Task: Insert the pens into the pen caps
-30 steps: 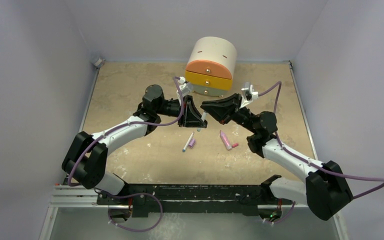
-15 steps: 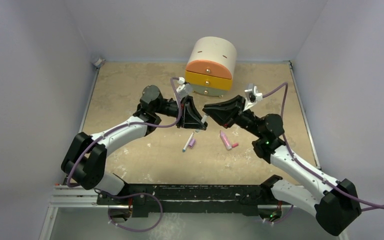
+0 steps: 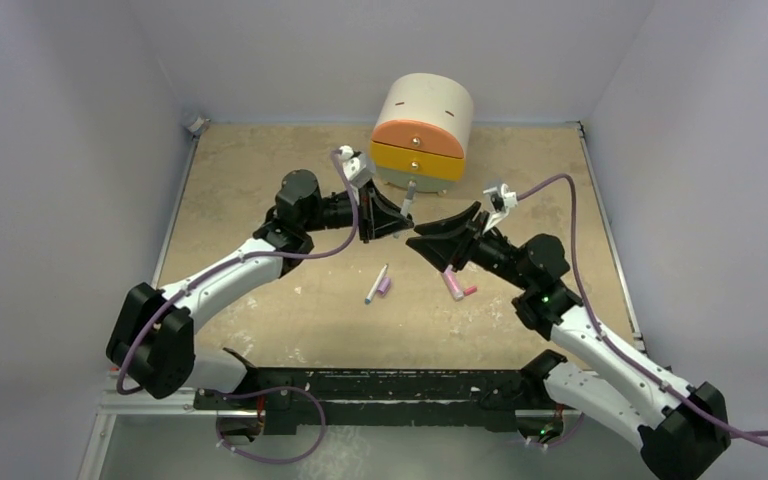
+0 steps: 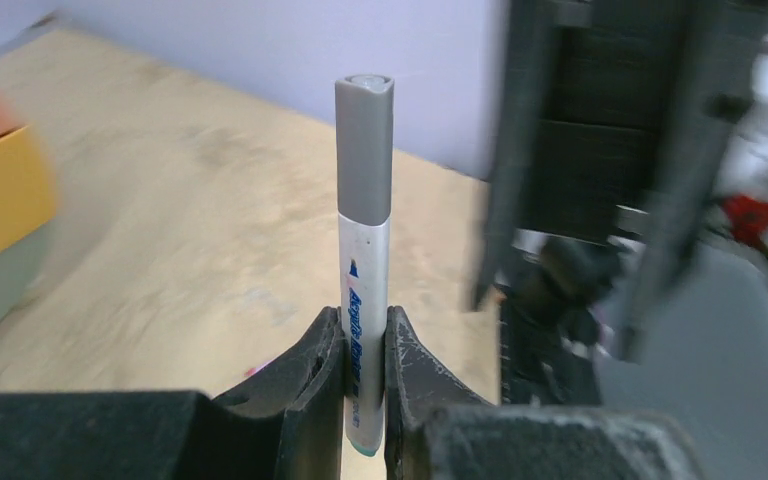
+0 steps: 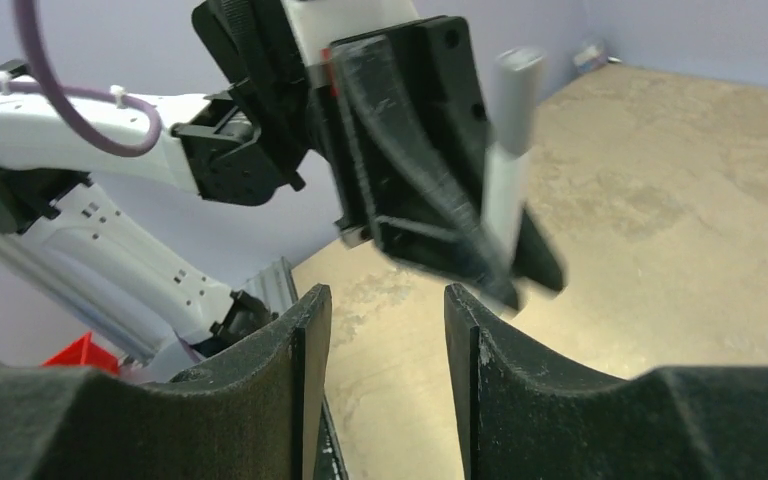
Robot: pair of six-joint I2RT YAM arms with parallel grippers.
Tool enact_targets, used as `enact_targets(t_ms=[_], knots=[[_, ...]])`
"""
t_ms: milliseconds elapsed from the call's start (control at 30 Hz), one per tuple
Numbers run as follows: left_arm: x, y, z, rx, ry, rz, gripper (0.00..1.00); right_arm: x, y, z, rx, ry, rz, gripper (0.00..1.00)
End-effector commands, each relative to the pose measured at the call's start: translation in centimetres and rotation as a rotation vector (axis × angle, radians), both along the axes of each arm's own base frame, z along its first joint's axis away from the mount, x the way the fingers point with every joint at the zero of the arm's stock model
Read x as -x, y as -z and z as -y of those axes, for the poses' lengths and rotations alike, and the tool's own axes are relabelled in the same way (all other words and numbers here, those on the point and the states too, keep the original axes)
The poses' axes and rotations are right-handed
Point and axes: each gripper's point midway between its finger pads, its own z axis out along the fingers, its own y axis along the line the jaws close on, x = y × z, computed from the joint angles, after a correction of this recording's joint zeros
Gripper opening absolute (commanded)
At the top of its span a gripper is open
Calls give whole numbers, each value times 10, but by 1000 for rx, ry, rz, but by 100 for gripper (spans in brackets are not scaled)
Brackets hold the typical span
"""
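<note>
Right gripper (image 5: 387, 300) just released and backed off, empty — grey cap (image 4: 364, 150) now sits on the pen (image 4: 363, 285) clenched in left gripper (image 4: 365, 325), so one pairing looks done.

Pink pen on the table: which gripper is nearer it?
Right. The right gripper hovers just beyond the pink pen; the left gripper is farther back, gripping a grey-capped pen.

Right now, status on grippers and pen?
Left gripper shut on white pen, grey cap on its tip. Right gripper open, empty. Pink pen, teal-tipped pen lie on table.
</note>
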Motion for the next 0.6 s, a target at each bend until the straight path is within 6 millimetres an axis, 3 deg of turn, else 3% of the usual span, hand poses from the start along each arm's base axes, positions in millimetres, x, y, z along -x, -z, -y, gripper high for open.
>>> enact_targets(t_ms=[0, 100, 200, 333, 567], knots=[[-97, 37, -34, -177, -553, -61, 0, -4, -3, 24, -23, 142, -35, 47], [-133, 75, -59, -285, -777, -172, 0, -19, 9, 45, 20, 295, -80, 42], [-151, 119, -89, -454, -972, -266, 0, -28, 26, 56, 113, 376, -117, 40], [-144, 170, -118, -649, -1071, -338, 0, -34, 38, 56, 167, 390, -137, 39], [-127, 218, -161, -898, -1205, -427, 0, -42, 61, 41, 216, 345, -178, 38]])
